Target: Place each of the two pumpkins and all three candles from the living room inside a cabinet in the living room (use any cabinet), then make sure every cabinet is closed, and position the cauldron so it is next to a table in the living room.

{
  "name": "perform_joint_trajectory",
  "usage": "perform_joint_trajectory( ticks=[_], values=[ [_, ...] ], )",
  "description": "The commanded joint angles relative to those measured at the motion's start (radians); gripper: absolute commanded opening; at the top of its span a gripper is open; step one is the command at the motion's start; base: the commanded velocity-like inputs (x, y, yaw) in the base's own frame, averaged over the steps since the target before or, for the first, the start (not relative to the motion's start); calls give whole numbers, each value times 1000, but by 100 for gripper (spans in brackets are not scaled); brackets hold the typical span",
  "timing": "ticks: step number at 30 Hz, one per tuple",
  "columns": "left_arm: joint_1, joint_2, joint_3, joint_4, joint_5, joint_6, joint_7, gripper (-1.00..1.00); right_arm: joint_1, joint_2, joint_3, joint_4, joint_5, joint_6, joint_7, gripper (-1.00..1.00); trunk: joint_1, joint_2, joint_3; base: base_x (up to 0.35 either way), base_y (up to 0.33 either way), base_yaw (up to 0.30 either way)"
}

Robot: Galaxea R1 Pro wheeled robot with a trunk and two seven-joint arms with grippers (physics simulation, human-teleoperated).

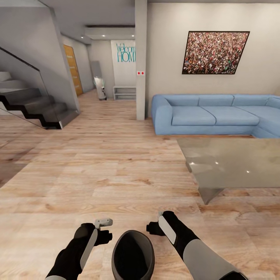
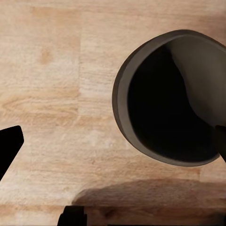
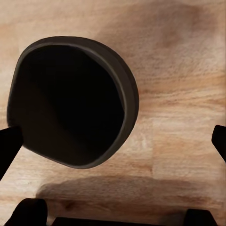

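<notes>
the cauldron [image 1: 133, 254] stands on the wooden floor [image 1: 97, 171], mouth up, directly in front of the robot and between its two arms. its inside is dark and nothing can be seen in it. the left gripper [image 1: 103, 230] hangs just beside the cauldron on its left, and the right gripper [image 1: 154, 222] just beside it on its right. in both wrist views the fingers [image 2: 9, 143] stand wide apart; one right finger [image 3: 9, 146] overlaps the cauldron's rim, but i cannot tell if it touches. the glass counter [image 1: 233, 163] is beyond the cauldron and to its right, well apart from it. behind this counter is a blue sofa [image 1: 217, 114] at the wall, under a picture [image 1: 215, 52]. far left of the cauldron a staircase [image 1: 35, 105] goes up.
</notes>
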Motion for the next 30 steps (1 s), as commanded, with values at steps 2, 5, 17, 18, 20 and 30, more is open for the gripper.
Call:
perform_joint_trajectory(
  ticks=[2,5,17,18,20,30],
  values=[
    [0,0,0,0,0,-1,0,100,0,0,0,0,0,2,-1,100,8,-14,-6,0,0,0],
    [0,0,0,0,0,-7,-1,100,0,0,-1,1,0,4,-3,100,19,-35,-16,0,0,0],
    [0,0,1,0,3,-16,-13,100,0,0,3,1,0,4,72,100,65,-119,-53,0,0,0],
    [0,0,1,0,3,-16,-13,100,0,0,5,0,0,4,85,100,69,-126,-56,0,0,0],
    [0,0,2,0,4,-16,-17,100,0,0,19,1,2,3,123,100,77,-140,-63,0,0,0],
    [0,3,0,0,25,-17,-92,100,0,0,41,2,4,-10,150,100,115,-210,-94,0,0,0]
  ],
)
